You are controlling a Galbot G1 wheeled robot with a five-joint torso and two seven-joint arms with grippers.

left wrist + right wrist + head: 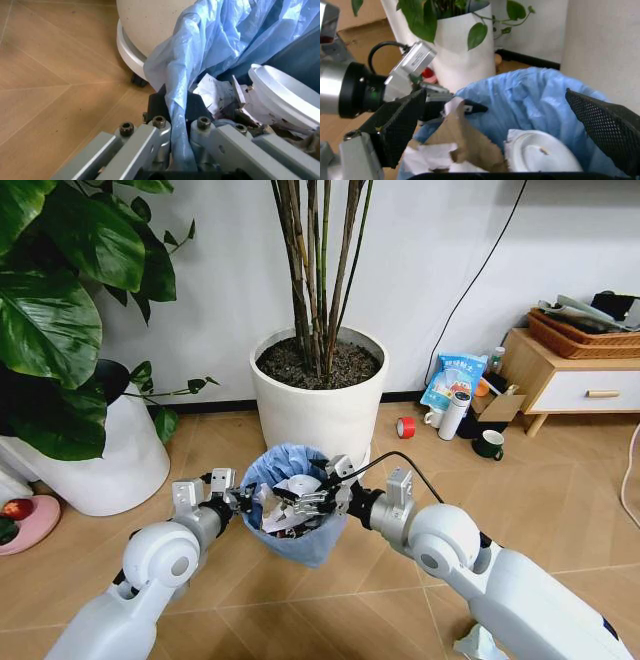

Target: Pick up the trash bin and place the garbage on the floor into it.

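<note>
The trash bin (296, 532), lined with a crinkly light-blue bag, hangs just above the floor (560, 510) in front of me. My left gripper (236, 504) is shut on its rim; in the left wrist view the fingers (159, 127) pinch the blue bag (210, 41). My right gripper (318, 498) hovers open over the bin's mouth, its black mesh pads (400, 123) spread wide. Garbage lies inside the bin: a white lid (540, 154), torn cardboard (465, 144) and crumpled white paper (427, 162).
A white planter (318, 405) with tall stems stands right behind the bin. A leafy plant in a white pot (115, 455) is at the left. A red tape roll (405, 426), dark mug (488, 444), bottle (455, 415) and wooden cabinet (565, 385) sit at the right.
</note>
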